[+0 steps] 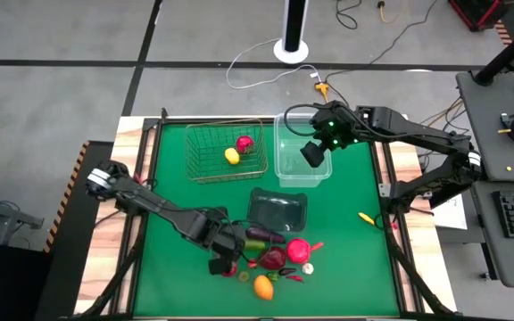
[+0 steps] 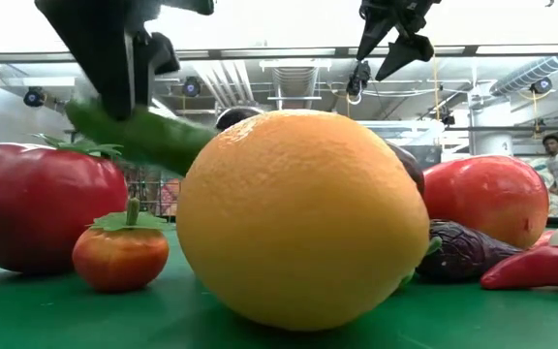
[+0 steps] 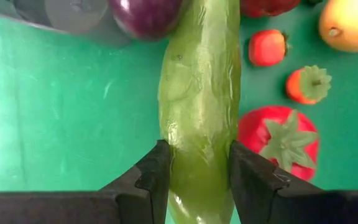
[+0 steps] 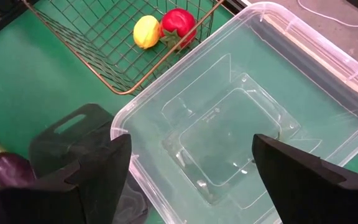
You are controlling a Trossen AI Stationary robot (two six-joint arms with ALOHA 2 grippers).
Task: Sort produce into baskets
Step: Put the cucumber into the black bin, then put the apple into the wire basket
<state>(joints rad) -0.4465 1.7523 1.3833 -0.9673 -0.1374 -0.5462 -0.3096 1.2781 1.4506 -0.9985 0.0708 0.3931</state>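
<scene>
Two arms are seen over a green table (image 1: 355, 259). The left gripper (image 3: 197, 180) is pinched around a green cucumber (image 3: 201, 106), held by its end near the produce heap; the cucumber's gripped end is cut off from view. The right gripper (image 4: 191, 168), fingers spread wide, hovers above the clear tub (image 4: 328, 93), which holds nothing. Two pieces lie in the wire basket (image 1: 205, 152): one lemon (image 1: 231, 156) and one red fruit (image 1: 244, 143). The dark tray (image 1: 279, 209) is partly hidden by an eggplant (image 1: 263, 235). Much of the low view is blocked by one orange (image 2: 303, 218).
</scene>
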